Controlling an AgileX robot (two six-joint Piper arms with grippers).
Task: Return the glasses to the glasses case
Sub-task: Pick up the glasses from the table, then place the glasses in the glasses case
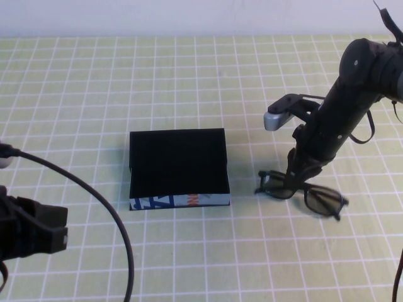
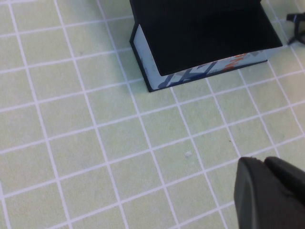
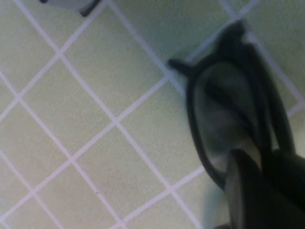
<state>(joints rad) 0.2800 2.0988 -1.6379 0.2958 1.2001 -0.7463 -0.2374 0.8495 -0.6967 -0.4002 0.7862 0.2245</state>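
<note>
The glasses (image 1: 318,200) lie on the green grid mat, right of the glasses case (image 1: 178,165). The case is a black box with its flap lid open and a light-blue front edge with blue and orange markings. My right gripper (image 1: 297,175) reaches down onto the glasses near the bridge. In the right wrist view its fingers (image 3: 243,181) are closing around the dark frame beside one lens (image 3: 224,105). My left gripper (image 1: 38,229) is shut and empty at the near left of the mat, well short of the case (image 2: 205,33).
The mat (image 1: 189,264) is a pale green sheet with a white grid. A thick black cable (image 1: 94,195) arcs across the near left. A grey camera module (image 1: 277,118) sticks out from the right arm above the glasses. One tip of the glasses (image 2: 298,24) shows in the left wrist view.
</note>
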